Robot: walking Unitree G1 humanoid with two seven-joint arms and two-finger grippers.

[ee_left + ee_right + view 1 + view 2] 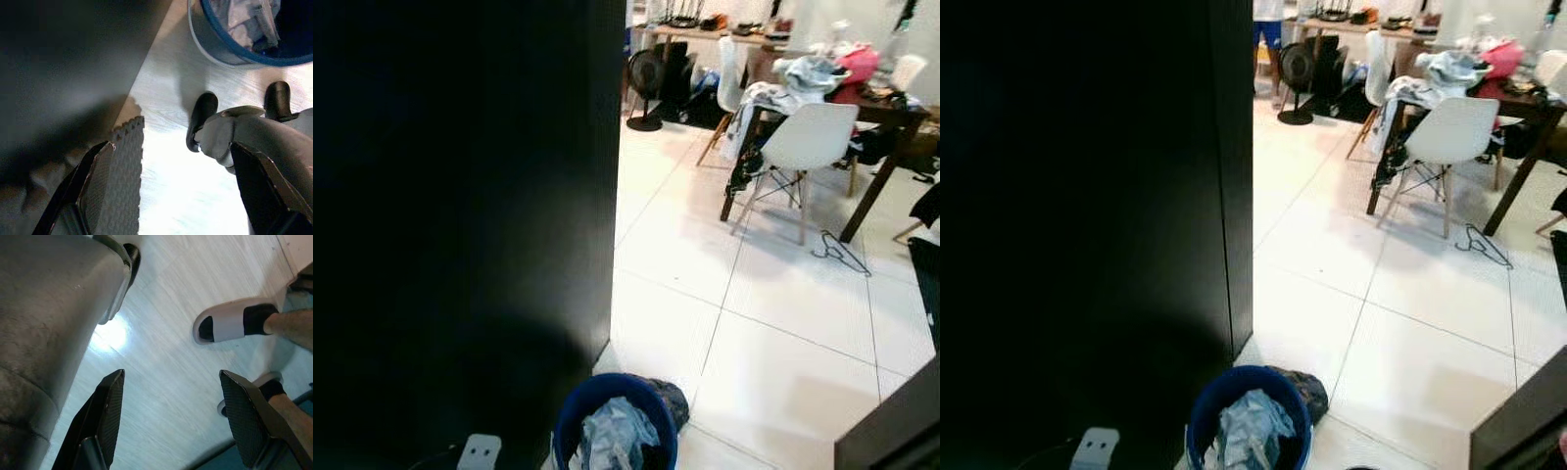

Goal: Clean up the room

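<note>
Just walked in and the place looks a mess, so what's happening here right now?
The robot stands beside a tall black cabinet, handling nothing: its left gripper and right gripper hang open and empty over the floor. A blue bin at its feet holds crumpled clothes. Across the tiled floor, a dark table is piled with clothes, a white chair stands by it, and a hanger lies on the floor. A person's sandalled foot is near the right gripper.

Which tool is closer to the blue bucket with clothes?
Left. The left tool hangs open close beside the blue bucket. The right tool hangs open over bare floor near a person's slippered foot.
</note>
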